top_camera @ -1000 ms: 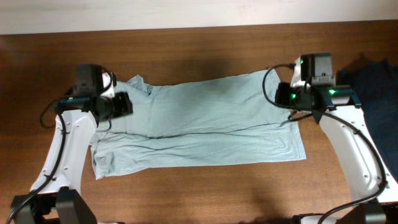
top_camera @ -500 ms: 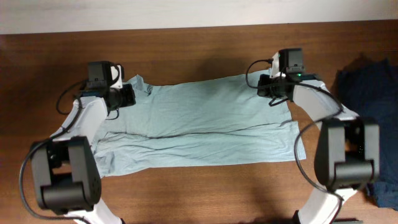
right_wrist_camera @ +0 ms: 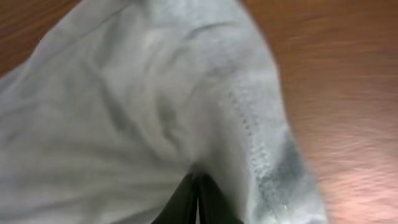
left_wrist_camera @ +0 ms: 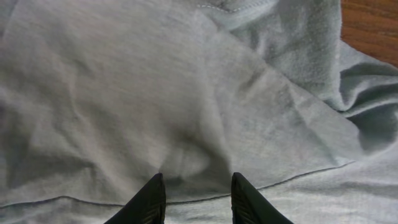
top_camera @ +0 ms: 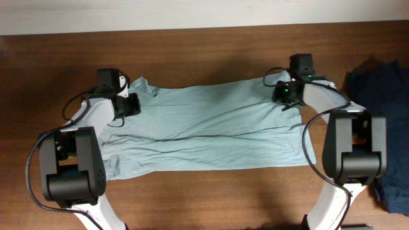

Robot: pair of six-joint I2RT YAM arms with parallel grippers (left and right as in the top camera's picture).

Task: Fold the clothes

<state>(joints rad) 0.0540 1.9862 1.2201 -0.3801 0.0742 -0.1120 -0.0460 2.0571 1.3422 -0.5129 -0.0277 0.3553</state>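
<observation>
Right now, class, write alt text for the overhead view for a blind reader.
A pale shirt lies spread sideways on a wooden table. The left gripper is at its collar end, the right gripper at its hem end, both on the far edge. A dark garment lies at the right.

No text, label, brand, number or sign can be read in any view; the T-shirt is plain, unprinted fabric.
</observation>
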